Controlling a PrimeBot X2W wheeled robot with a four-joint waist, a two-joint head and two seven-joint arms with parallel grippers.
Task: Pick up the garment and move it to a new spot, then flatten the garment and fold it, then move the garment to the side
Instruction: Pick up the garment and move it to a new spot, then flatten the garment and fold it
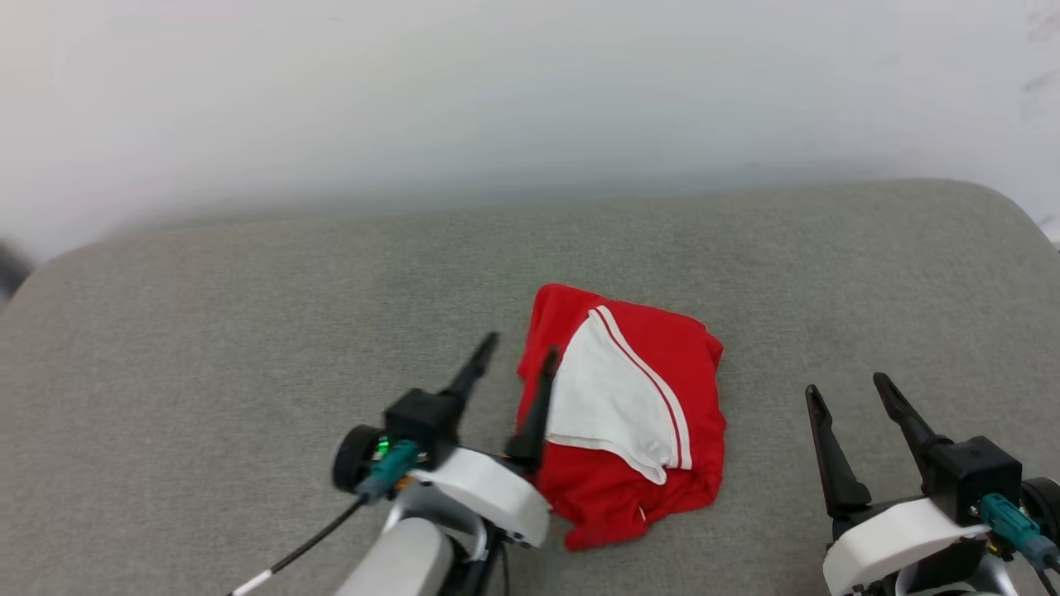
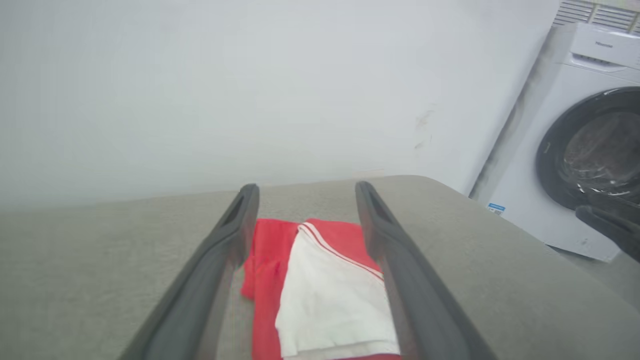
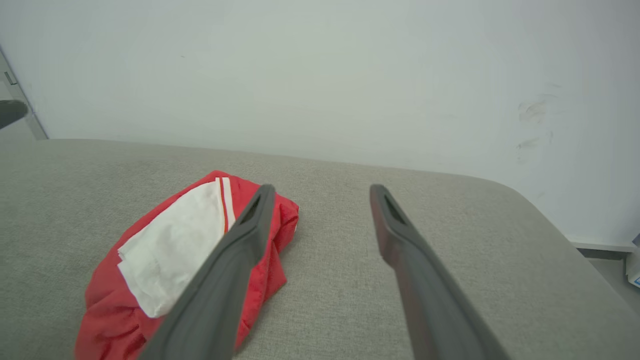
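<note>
Garment (image 1: 629, 414) lies folded centre frame on the grey counter (image 1: 248, 331), left tool (image 1: 522, 345) spread wide at its edge, right tool (image 1: 845, 383) spread lower right: best pinch every layer, then slide it aside low.

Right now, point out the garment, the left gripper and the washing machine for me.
garment (image 1: 621, 406), head view, on its white sleeve.
left gripper (image 1: 522, 345), head view, midway between its open fingertips.
washing machine (image 2: 575, 150), left wrist view, on its dark round door.
</note>
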